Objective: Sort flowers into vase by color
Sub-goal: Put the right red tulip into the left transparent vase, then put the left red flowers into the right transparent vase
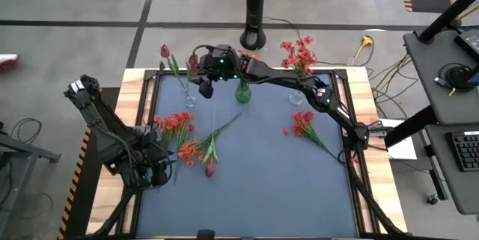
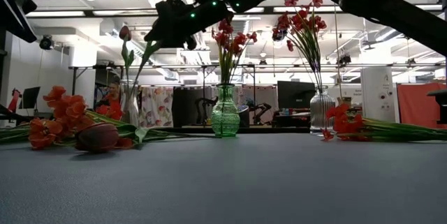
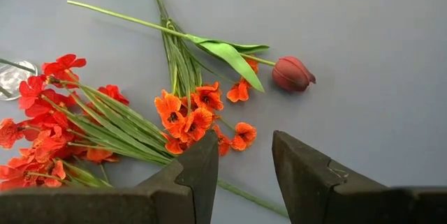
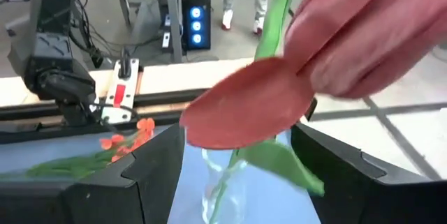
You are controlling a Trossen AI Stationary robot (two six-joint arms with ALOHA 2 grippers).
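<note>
At the left side of the grey-topped bench the left arm's pincer hangs low over the mat with its dark fingers parted and nothing between them, just beside a loose heap of artificial orange-red blooms on thin green stems. A second small orange cluster lies against that heap, and a dark maroon tulip bud on a long green stem lies flat beside it, its stem running up toward the middle of the bench; in the left wrist view the bud rests apart from the orange petals. Toward the far left corner a clear glass vase stands upright and holds one maroon tulip. Over this vase hovers the right arm's pincer, reaching across from the right side; a second maroon tulip shows between its spread fingers, head and leaf above the glass, but whether the fingers grip the stem or have let go I cannot tell. Near the middle of the far edge a green ribbed glass vase holds red blooms. Further right a clear glass vase carries a taller spray of red flowers. On the right part of the mat one more red spray with green stems lies flat, well apart from the left heap.
</note>
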